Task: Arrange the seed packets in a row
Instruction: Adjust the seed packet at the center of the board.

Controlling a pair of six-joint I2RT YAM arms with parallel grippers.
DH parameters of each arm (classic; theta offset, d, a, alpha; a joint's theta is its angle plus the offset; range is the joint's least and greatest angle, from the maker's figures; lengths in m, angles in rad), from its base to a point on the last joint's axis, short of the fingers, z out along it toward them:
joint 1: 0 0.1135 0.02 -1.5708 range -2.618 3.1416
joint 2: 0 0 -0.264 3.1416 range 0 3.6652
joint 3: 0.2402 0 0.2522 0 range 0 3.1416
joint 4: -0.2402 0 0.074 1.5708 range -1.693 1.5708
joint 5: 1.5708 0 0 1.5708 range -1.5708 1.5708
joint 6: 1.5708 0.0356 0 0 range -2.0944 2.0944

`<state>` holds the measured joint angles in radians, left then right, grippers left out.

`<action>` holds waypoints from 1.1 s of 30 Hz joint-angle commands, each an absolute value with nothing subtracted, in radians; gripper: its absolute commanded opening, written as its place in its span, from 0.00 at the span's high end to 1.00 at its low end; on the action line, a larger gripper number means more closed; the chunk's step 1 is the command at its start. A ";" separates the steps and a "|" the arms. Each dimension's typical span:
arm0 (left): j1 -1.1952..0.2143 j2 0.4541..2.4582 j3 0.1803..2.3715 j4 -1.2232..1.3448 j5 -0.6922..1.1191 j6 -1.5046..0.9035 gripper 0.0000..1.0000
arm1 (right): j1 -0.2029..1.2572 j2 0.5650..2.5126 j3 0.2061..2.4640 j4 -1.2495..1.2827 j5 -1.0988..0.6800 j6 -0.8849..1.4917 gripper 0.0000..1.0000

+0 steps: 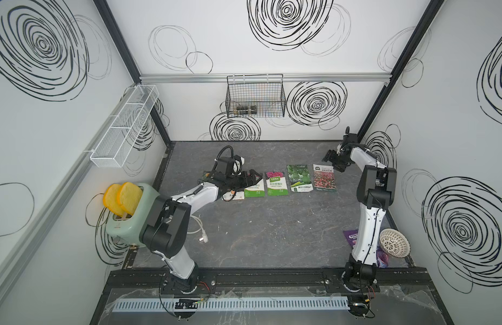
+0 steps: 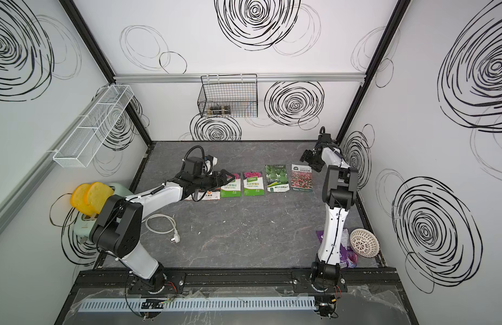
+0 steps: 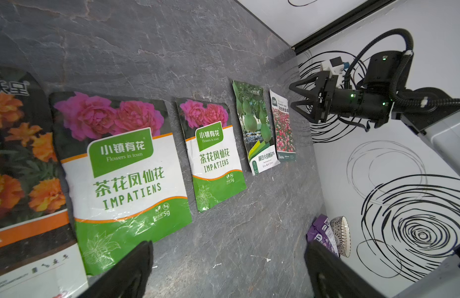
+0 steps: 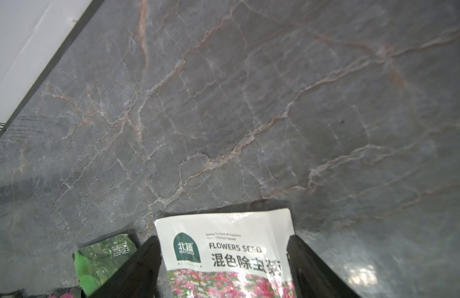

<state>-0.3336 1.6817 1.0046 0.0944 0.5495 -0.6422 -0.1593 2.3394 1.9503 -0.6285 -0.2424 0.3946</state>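
Green-white packet (image 3: 125, 180) reads "IMPATIENS", seemingly "5g"; flower-field packet (image 4: 223, 247) "FLOWERS SEED".

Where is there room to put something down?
The wide bare table in front of the seed packets, between the white cable and purple pouch, and the strip behind the row. Crowded: the row, especially under the left gripper.

the grey marbled tabletop (image 1: 272, 233) lies bare from centre to 6 o'clock. flat glossy seed packets (image 1: 277, 184) line up just toward 12. a white power cord (image 2: 175, 237) lies at 8, a pale green toaster (image 1: 123, 233) at 9, a purple crinkled pouch (image 1: 349, 237) and a white perforated bowl (image 1: 394, 242) at 4.
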 commanded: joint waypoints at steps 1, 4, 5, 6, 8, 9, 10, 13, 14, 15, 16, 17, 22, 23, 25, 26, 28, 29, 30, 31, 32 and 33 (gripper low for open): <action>-0.327 1.690 1.028 0.119 0.560 -0.627 0.04 | -0.169 2.362 1.998 -0.661 -0.232 0.369 0.21; -0.322 1.695 1.031 0.119 0.563 -0.629 0.04 | -0.171 2.374 2.042 -0.696 -0.215 0.357 0.21; -0.322 1.695 1.031 0.119 0.563 -0.628 0.04 | -0.172 2.377 2.051 -0.707 -0.213 0.352 0.21; -0.321 1.695 1.031 0.120 0.563 -0.629 0.04 | -0.172 2.376 2.050 -0.710 -0.214 0.349 0.21; -0.322 1.696 1.030 0.120 0.565 -0.630 0.04 | -0.170 2.369 2.033 -0.710 -0.214 0.344 0.21; -0.322 1.695 1.029 0.120 0.566 -0.630 0.04 | -0.169 2.363 2.020 -0.705 -0.213 0.344 0.21; -0.322 1.695 1.028 0.120 0.565 -0.630 0.04 | -0.169 2.354 1.999 -0.696 -0.215 0.345 0.20; -0.323 1.696 1.028 0.122 0.565 -0.631 0.04 | -0.164 2.335 1.947 -0.665 -0.216 0.350 0.20; -0.323 1.696 1.028 0.123 0.566 -0.632 0.04 | -0.163 2.333 1.937 -0.663 -0.217 0.351 0.20; -0.323 1.697 1.028 0.123 0.566 -0.631 0.04 | -0.161 2.333 1.931 -0.661 -0.221 0.351 0.20; -0.324 1.695 1.026 0.123 0.566 -0.630 0.04 | -0.160 2.333 1.925 -0.659 -0.222 0.351 0.20; -0.325 1.695 1.026 0.123 0.566 -0.630 0.04 | -0.157 2.336 1.923 -0.658 -0.224 0.351 0.20; -0.327 1.696 1.022 0.126 0.565 -0.632 0.04 | -0.139 2.342 1.923 -0.655 -0.229 0.351 0.20; -0.327 1.697 1.022 0.126 0.564 -0.632 0.04 | -0.134 2.342 1.924 -0.651 -0.233 0.351 0.20; -0.327 1.699 1.024 0.127 0.564 -0.633 0.04 | -0.125 2.349 1.930 -0.648 -0.236 0.351 0.20; -0.327 1.701 1.026 0.128 0.564 -0.633 0.04 | -0.121 2.353 1.938 -0.650 -0.233 0.351 0.20; -0.327 1.701 1.028 0.128 0.563 -0.634 0.04 | -0.114 2.363 1.955 -0.656 -0.231 0.351 0.20; -0.327 1.701 1.028 0.126 0.564 -0.634 0.04 | -0.114 2.368 1.962 -0.658 -0.230 0.352 0.20; -0.327 1.702 1.029 0.126 0.565 -0.632 0.04 | -0.114 2.374 1.971 -0.660 -0.228 0.353 0.20; -0.327 1.703 1.029 0.125 0.563 -0.632 0.04 | -0.114 2.377 1.982 -0.660 -0.227 0.353 0.20; -0.325 1.704 1.030 0.125 0.563 -0.632 0.03 | -0.115 2.381 1.991 -0.662 -0.223 0.353 0.20; -0.324 1.705 1.031 0.125 0.564 -0.632 0.04 | -0.116 2.381 2.006 -0.667 -0.215 0.349 0.20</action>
<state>-0.3298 1.6928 1.0050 0.0952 0.5568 -0.6422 -0.1146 2.3592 1.9579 -0.6456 -0.2245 0.3580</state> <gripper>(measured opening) 0.964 0.802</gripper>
